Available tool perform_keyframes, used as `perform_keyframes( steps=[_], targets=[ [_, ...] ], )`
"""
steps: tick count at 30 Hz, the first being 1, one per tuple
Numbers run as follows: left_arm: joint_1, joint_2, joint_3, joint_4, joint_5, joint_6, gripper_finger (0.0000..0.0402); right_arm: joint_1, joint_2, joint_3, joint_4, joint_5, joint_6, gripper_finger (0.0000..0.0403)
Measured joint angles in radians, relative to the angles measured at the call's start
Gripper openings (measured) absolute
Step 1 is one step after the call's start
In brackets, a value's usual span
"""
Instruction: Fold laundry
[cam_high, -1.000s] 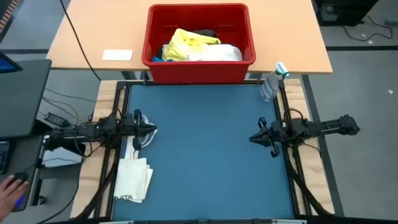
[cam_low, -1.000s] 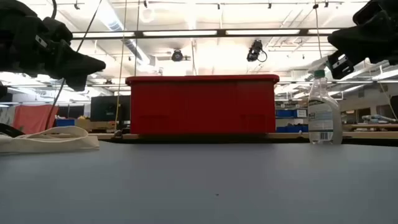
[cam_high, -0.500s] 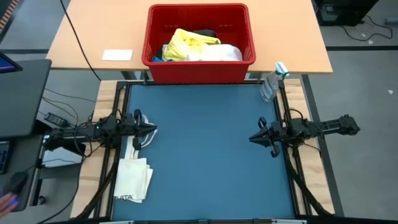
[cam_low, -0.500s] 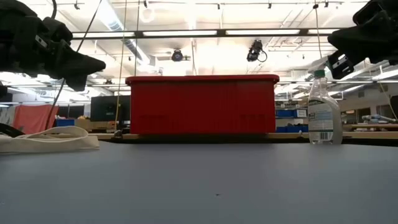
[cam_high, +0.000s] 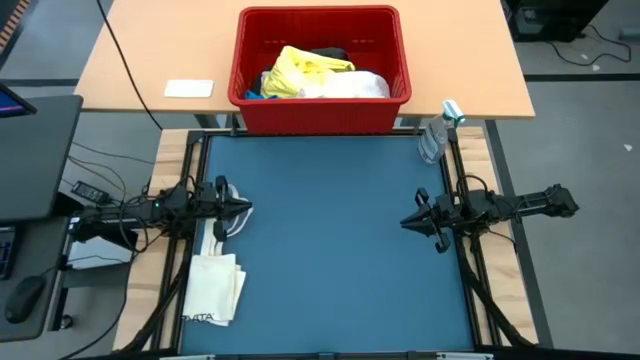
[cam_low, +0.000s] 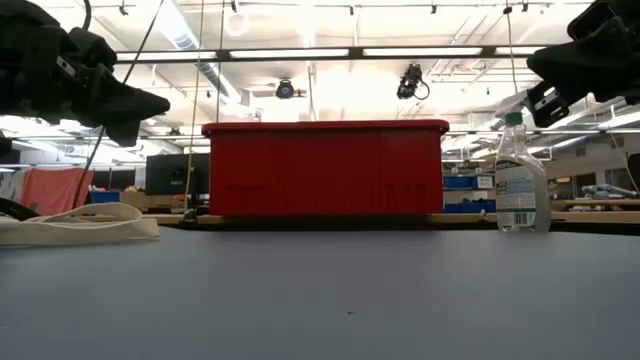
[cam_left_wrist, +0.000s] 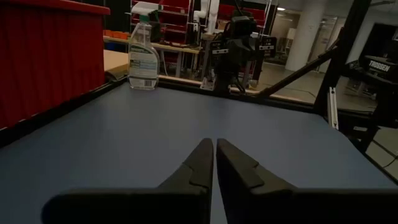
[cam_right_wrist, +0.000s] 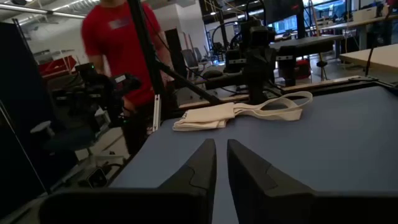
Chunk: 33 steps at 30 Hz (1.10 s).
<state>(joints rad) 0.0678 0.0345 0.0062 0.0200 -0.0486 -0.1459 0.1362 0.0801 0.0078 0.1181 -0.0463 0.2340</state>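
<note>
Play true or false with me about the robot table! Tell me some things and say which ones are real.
1. The yellow cloth is inside the red bin. True.
2. The spray bottle is lying in the middle of the blue table. False: it stands at the table's far right corner.
3. The left gripper is holding a shirt. False: it is shut and holds nothing.
4. The cream tote bag lies near the left arm. True.
5. The right gripper is slightly open and holds nothing. True.
6. The laundry is spread out on the blue table. False: it is all in the red bin.
</note>
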Motion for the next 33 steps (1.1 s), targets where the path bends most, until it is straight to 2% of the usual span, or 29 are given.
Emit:
perform_keyframes(
  steps=[33],
  targets=[
    [0.0, 0.0, 0.0, 0.02, 0.0, 0.0, 0.0025, 0.0, 0.0, 0.0, 0.0, 0.0, 0.0, 0.0049]
  ],
)
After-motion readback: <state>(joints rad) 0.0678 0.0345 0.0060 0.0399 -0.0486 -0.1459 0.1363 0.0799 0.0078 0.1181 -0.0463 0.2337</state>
